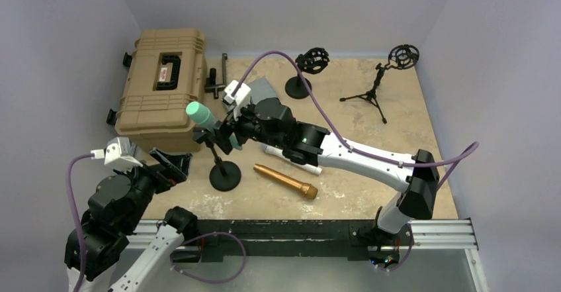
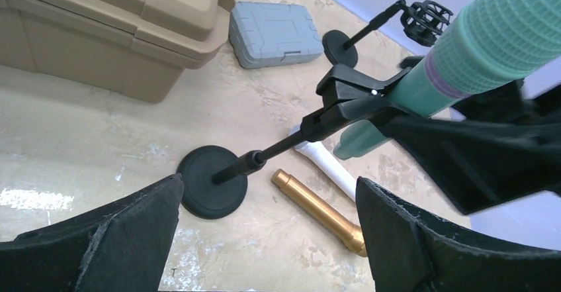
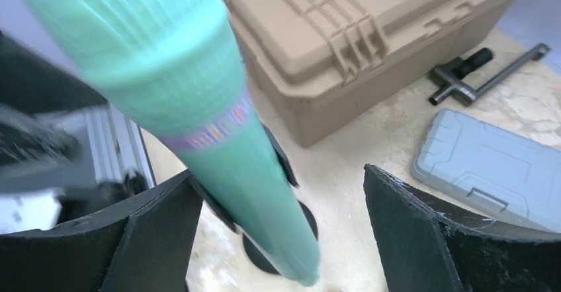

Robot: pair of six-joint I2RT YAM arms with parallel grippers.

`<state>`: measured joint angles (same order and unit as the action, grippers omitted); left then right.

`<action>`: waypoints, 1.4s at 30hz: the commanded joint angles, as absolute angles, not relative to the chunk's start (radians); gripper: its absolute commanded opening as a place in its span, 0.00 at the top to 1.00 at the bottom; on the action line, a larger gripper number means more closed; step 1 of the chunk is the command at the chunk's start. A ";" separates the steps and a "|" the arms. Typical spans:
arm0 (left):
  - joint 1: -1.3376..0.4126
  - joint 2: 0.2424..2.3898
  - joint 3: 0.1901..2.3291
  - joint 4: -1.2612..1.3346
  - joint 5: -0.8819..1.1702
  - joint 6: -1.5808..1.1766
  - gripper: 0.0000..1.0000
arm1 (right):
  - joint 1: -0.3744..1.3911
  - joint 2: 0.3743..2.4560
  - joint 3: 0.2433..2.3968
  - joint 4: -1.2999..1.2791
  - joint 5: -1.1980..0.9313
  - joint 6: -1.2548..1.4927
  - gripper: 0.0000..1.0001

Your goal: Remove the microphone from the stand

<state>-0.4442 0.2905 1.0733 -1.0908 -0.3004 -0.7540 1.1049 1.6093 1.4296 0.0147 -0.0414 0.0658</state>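
Observation:
A teal-green microphone (image 1: 200, 115) sits tilted in the clip (image 2: 357, 97) of a black stand with a round base (image 1: 225, 176). My right gripper (image 1: 223, 135) is open around the microphone's lower body. In the right wrist view the microphone (image 3: 198, 106) lies close to the left finger (image 3: 119, 239), with a wide gap to the right finger (image 3: 450, 239). My left gripper (image 1: 171, 166) is open and empty, just left of the stand. In the left wrist view the stand base (image 2: 213, 183) and the microphone (image 2: 476, 47) lie ahead of the gripper (image 2: 268, 239).
A gold microphone (image 1: 286, 181) and a white one (image 1: 291, 159) lie on the table right of the stand. A tan case (image 1: 162, 87) stands at the back left, a grey case (image 2: 276, 34) beside it. Two more stands (image 1: 304, 73) (image 1: 384, 80) are at the back.

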 commanded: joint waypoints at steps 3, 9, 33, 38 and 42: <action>-0.438 0.317 1.029 -1.069 -0.331 -0.741 0.00 | 1.211 1.600 1.647 -0.113 0.388 0.291 0.14; -0.439 0.311 0.981 -1.054 -0.335 -0.746 0.00 | 1.337 1.706 1.817 -0.200 0.657 0.230 0.14; -0.439 0.276 0.887 -0.993 -0.371 -0.670 0.00 | 1.460 1.895 1.965 -0.055 0.929 -0.208 0.85; -0.439 0.281 0.882 -0.918 -0.272 -0.554 0.00 | 1.390 1.766 1.791 0.023 0.673 -0.251 1.00; -0.439 0.292 0.893 -0.907 -0.234 -0.564 0.00 | 1.308 1.653 1.629 0.159 0.402 -0.316 1.00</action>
